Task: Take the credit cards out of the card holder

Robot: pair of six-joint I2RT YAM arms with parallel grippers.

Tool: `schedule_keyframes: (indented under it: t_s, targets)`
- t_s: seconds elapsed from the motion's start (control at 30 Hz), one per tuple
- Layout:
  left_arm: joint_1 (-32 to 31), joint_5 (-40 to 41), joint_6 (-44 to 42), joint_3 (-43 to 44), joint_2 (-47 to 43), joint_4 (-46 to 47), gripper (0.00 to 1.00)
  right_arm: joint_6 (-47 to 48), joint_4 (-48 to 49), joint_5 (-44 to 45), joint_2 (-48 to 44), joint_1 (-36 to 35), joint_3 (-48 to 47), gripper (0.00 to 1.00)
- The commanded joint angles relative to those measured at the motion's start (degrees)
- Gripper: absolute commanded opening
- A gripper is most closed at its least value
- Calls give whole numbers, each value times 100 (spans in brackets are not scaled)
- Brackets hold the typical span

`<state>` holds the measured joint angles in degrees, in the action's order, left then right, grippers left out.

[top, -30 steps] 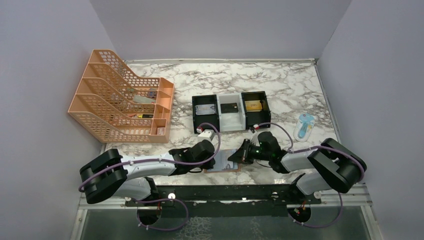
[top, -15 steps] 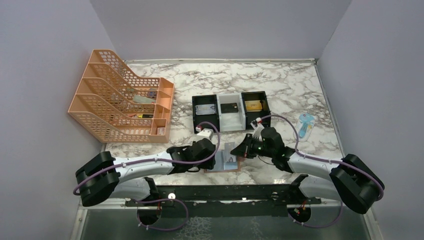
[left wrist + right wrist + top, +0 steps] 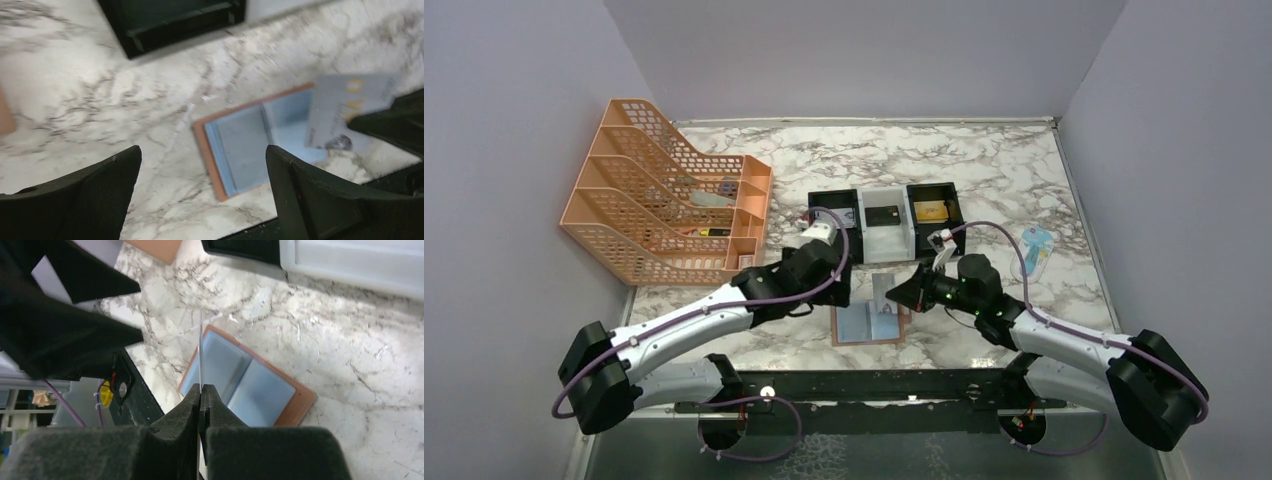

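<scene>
Grip of right pincer (image 3: 202, 390) on grey card (image 3: 200, 347): jaws pressed together on one end only, thin plastic standing edge-on between them. Card held above open card holder (image 3: 250, 385), its free end close over light-blue lining; impossible to tell whether clear of pocket or touching it. Holder itself flat on surface (image 3: 125, 110), spread open, near front edge between both arms. Left pincer (image 3: 202, 150) spread wide, holding nothing, hovering near holder and apart from it, not pinning it down.

Risks, judged from that. Small bite on slick plastic: likely to pivot or slip out on any quick swing, then drop flat onto surface, hard to pick up again from there. If card corner caught in pocket, holder apt to lift or drag along, with nothing pressing on it. Left pincer, so wide and so close: could nudge holder or clip card in passing. Beyond holder, three-compartment tray (image 3: 886, 258), something card-like lying in each compartment: with poor aim or tilt at release, could end up leaning on a wall instead of flat. No further card visible in holder's pockets; not possible to say for certain.
</scene>
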<state>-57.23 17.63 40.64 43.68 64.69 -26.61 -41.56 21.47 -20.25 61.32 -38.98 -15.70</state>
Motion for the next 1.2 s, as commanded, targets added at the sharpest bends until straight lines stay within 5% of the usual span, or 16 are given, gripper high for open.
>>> schedule_keyframes:
  t_s: [0.0,0.13,0.43,0.97,1.17]
  targets:
    - [1022,-247,-439,196,-503,-743,99,779,379,74,-349,22,-225,1]
    - [1638,-44,-668,123,-1128,-1001,99,1391,303,187,-505,23,-457,1]
    - [1685,900,-737,-85,-2149,-1078,99,2551,307,212,-72,17,-1215,1]
    - [1716,1453,-1019,-9,-1910,-1297,99,5848,239,371,1334,-346,-2427,1]
    - [1737,1631,-963,-8,-2145,-1328,99,6341,-20,468,1986,-470,-3020,1]
